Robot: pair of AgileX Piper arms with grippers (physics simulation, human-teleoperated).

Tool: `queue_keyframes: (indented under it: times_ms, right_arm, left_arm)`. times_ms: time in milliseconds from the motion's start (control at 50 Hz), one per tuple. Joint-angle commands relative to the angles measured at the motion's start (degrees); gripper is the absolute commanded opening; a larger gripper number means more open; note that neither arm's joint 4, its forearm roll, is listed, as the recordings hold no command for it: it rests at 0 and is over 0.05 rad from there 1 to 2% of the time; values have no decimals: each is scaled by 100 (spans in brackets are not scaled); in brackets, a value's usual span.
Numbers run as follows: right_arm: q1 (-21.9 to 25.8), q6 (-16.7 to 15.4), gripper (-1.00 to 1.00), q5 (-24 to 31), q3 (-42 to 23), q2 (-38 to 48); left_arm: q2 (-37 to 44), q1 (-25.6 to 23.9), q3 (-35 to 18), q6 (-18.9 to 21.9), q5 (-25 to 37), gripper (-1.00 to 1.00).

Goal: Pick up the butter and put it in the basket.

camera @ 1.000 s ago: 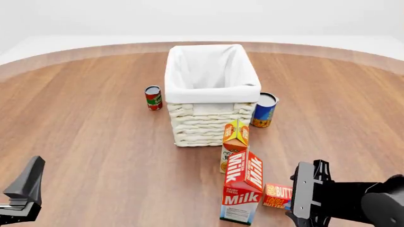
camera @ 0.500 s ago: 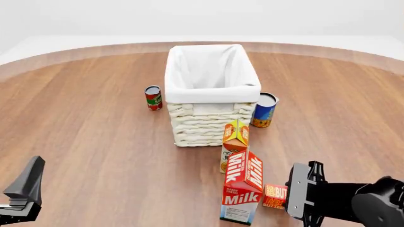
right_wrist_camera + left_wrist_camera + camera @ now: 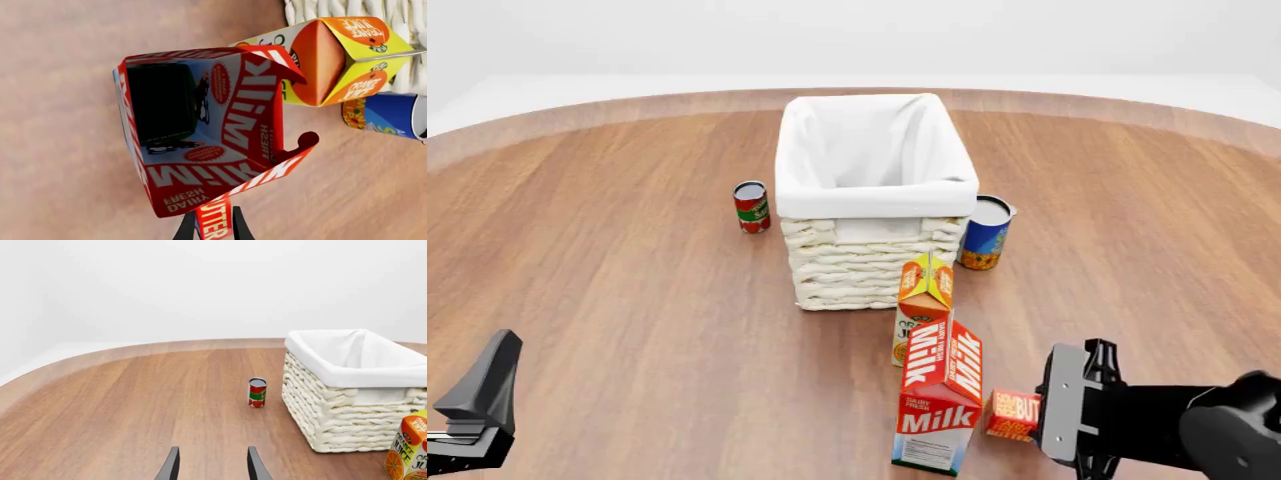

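Observation:
The butter [image 3: 1012, 414], a small red-orange box, stands on the table next to the milk carton [image 3: 940, 396], close to the front edge. My right gripper [image 3: 1044, 420] is at the butter from the right. In the right wrist view both fingers press the butter's [image 3: 213, 226] flat sides, so my right gripper [image 3: 213, 231] is shut on it. The cream wicker basket [image 3: 876, 262] with white lining stands beyond, at mid table; it also shows in the left wrist view [image 3: 333, 412]. My left gripper [image 3: 212, 471] is open and empty, low at the front left [image 3: 481, 405].
The milk carton [image 3: 200, 130] touches or nearly touches the butter. An orange juice carton [image 3: 924, 300] stands between milk and basket. A blue can [image 3: 985, 232] is at the basket's right, a red can [image 3: 750, 206] at its left.
My right gripper slid left to the butter, then eased slightly right. The butter now looks narrower and partly hidden by the gripper. The left arm has not moved.

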Motion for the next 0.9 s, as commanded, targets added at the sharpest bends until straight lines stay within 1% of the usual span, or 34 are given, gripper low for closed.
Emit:
queue_keyframes:
  times_ms: [20, 100, 140, 220, 300, 320, 380, 460, 480, 500, 540, 560, 640, 660, 680, 700, 720, 740, 760, 800, 820, 860, 880, 900]
  right_arm:
    - [-255, -92, -100, 415, -115, -446]
    - [-350, -147, -100, 857, -269, -860]
    - [-378, -163, -100, 923, -303, -923]
    - [-482, -197, -100, 1337, -544, -1282]
    - [-498, -83, -100, 1775, -900, -1591]
    - [-499, 26, -100, 1941, -1102, -1694]
    - [-535, 113, -100, 2048, -1286, -1765]
    - [-440, 580, -100, 2239, -1714, -1895]
    - [-438, 644, -100, 2255, -1772, -1904]
    - [-465, 826, -100, 2263, -1955, -1929]
    - [-499, 867, -100, 2277, -2054, -1957]
    - [-553, 1108, -100, 2331, -2268, -1880]
    - [-558, 1228, -100, 2386, -2503, -1949]
    - [-491, 1471, -100, 2475, -2704, -1962]
    - [-603, 1406, -100, 2474, -2736, -1858]
    - [-509, 1598, -100, 2494, -2904, -1915]
    - [-508, 1598, -100, 2495, -2906, -1915]
    - [-402, 1802, -100, 2564, -3154, -1933]
    - [-402, 1802, -100, 2566, -3157, -1932]
    - [-383, 2115, -100, 2582, -3469, -1857]
    - [-332, 2196, -100, 2604, -3543, -1858]
    - [-304, 2478, -100, 2581, -3770, -1801]
    - [-254, 2505, -100, 2573, -3790, -1831]
    - [-222, 2611, -100, 2536, -3878, -1826]
  left_arm:
    - [0, 0, 0, 0, 0, 100]
    - [0, 0, 0, 0, 0, 100]
    - [0, 0, 0, 0, 0, 100]
    - [0, 0, 0, 0, 0, 100]
    - [0, 0, 0, 0, 0, 100]
    - [0, 0, 0, 0, 0, 100]
    - [0, 0, 0, 0, 0, 100]
    - [0, 0, 0, 0, 0, 100]
    - [0, 0, 0, 0, 0, 100]
    - [0, 0, 0, 0, 0, 100]
    - [0, 0, 0, 0, 0, 100]
    - [0, 0, 0, 0, 0, 100]
    - [0, 0, 0, 0, 0, 100]
    - [0, 0, 0, 0, 0, 100]
    - [0, 0, 0, 0, 0, 100]
    - [0, 0, 0, 0, 0, 100]
    - [0, 0, 0, 0, 0, 100]
    - [0, 0, 0, 0, 0, 100]
    - [0, 0, 0, 0, 0, 100]
    - [0, 0, 0, 0, 0, 100]
    - [0, 0, 0, 0, 0, 100]
    - [0, 0, 0, 0, 0, 100]
    - [0, 0, 0, 0, 0, 100]
    - [0, 0, 0, 0, 0, 100]
